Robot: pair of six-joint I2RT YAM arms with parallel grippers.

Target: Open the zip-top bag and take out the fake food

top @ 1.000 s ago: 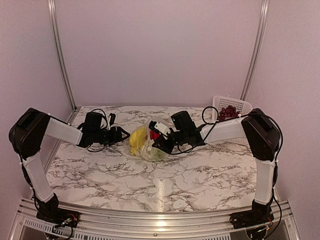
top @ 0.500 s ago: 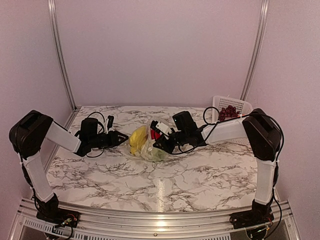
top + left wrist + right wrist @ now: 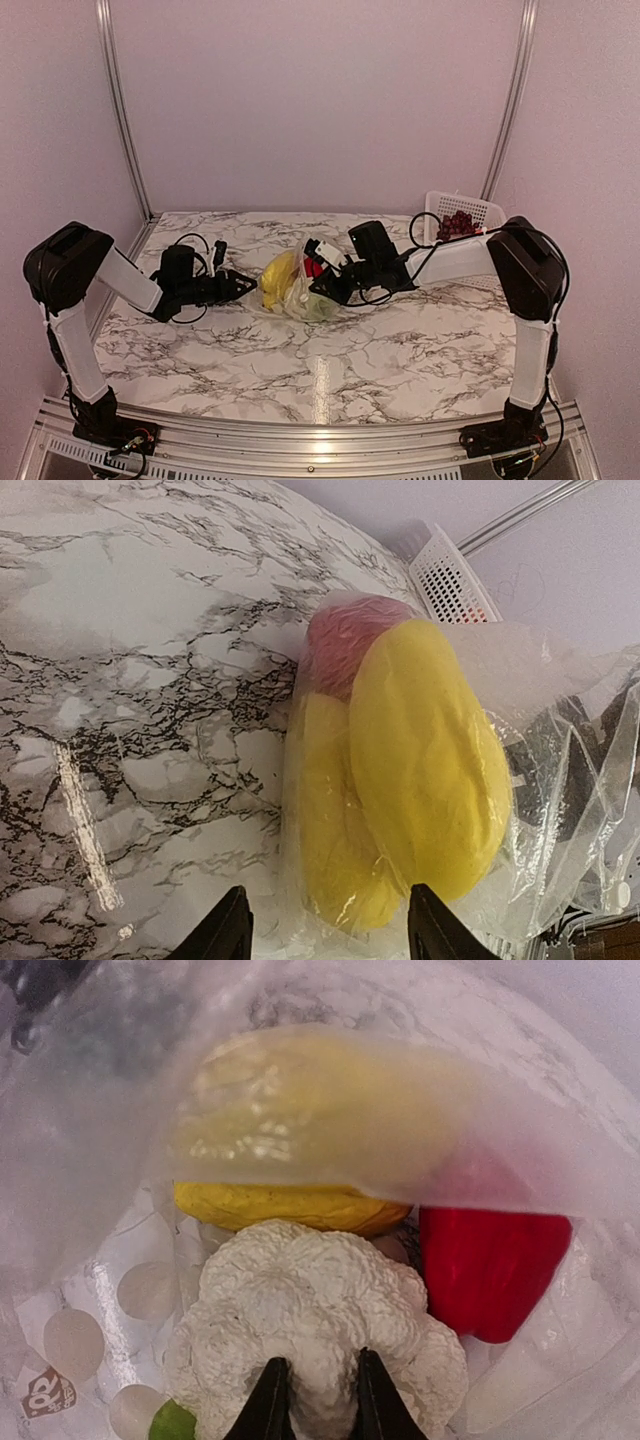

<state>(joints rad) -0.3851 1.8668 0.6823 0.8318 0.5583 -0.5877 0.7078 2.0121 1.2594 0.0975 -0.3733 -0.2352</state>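
The clear zip-top bag (image 3: 292, 290) lies mid-table with fake food inside. In the left wrist view the bag (image 3: 560, 780) holds two yellow pieces (image 3: 425, 770) and a red piece (image 3: 345, 645). My left gripper (image 3: 325, 942) is open, its fingertips on either side of the bag's near end; it also shows in the top view (image 3: 237, 285). My right gripper (image 3: 318, 1400) is inside the bag, shut on the cream-white lumpy piece (image 3: 310, 1310). Beside that piece lie a yellow piece (image 3: 280, 1205), a red piece (image 3: 490, 1265) and a greenish piece (image 3: 172, 1422). Dark purple grapes (image 3: 458, 224) sit in the basket.
A white lattice basket (image 3: 480, 208) stands at the back right corner, by the right wall. Metal frame posts rise at the back corners. Black cables trail behind both wrists. The table's front rail runs along the near edge.
My left arm has barely moved, its gripper still facing the bag. My right gripper stays in the bag, barely shifted.
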